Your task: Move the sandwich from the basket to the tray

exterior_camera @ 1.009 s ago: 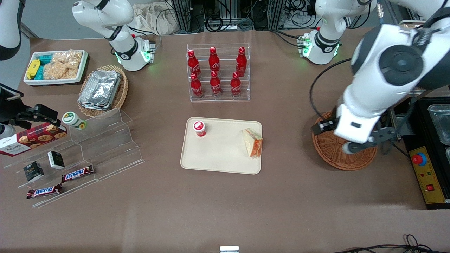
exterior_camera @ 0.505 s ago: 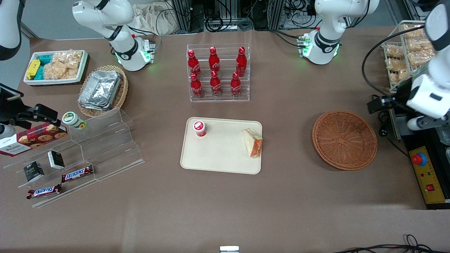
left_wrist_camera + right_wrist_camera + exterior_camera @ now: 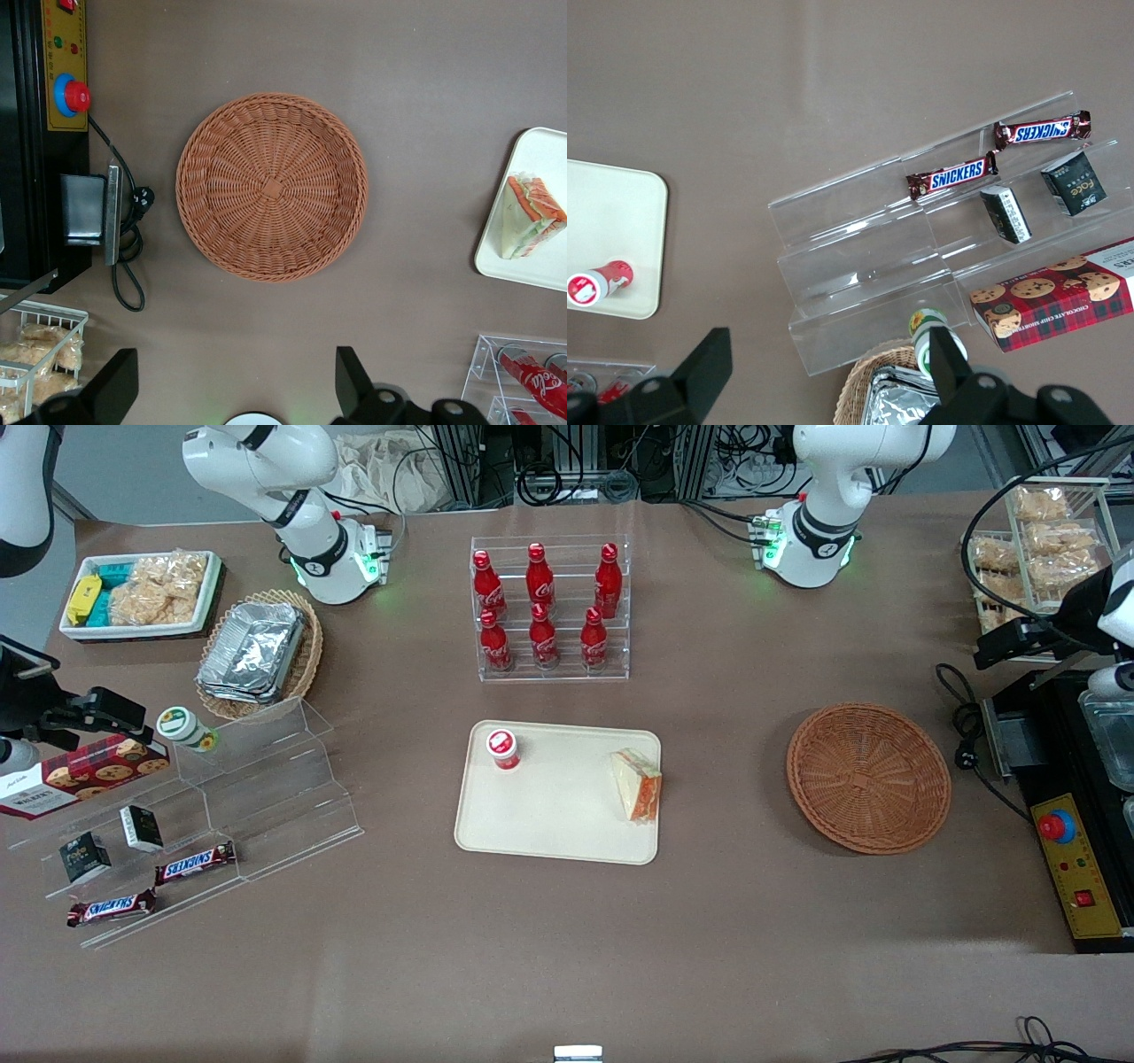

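Observation:
The sandwich (image 3: 638, 784) lies on the beige tray (image 3: 558, 806), at the tray's edge nearest the basket, with its orange-red and green filling showing. The reddish-brown wicker basket (image 3: 868, 778) holds nothing. My left gripper (image 3: 235, 354) is open and holds nothing. It hangs high above the bare table, beside the basket, toward the working arm's end. Its hand shows at the edge of the front view (image 3: 1094, 615). The wrist view also shows the basket (image 3: 272, 186), the sandwich (image 3: 530, 215) and a corner of the tray (image 3: 536, 274).
A small red-capped bottle (image 3: 503, 748) lies on the tray. A clear rack of red cola bottles (image 3: 549, 607) stands farther from the front camera. A black unit with a red button (image 3: 1059, 828) and a wire basket of snacks (image 3: 1036, 531) sit at the working arm's end.
The left arm has pulled away from above the basket, up and toward its own end of the table. The basket is now fully in view. The sandwich has not moved.

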Controlling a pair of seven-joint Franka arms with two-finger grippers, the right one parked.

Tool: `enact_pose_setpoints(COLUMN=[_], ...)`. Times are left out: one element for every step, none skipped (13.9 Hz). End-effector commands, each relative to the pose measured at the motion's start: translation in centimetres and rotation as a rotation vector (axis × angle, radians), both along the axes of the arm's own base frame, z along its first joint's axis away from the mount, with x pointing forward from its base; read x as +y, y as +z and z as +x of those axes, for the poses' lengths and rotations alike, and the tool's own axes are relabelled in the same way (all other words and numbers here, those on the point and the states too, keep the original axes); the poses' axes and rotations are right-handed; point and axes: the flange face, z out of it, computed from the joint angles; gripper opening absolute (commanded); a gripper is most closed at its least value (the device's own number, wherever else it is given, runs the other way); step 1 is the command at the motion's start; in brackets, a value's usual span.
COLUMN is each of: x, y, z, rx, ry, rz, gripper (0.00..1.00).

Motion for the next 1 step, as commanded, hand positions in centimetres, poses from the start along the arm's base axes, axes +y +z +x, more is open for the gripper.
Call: enact_pose_setpoints(x=[-0.43], y=[0.61], z=[-0.67], rx=[-0.016], ry=[-0.022], rz=[-0.005], gripper=[1.0])
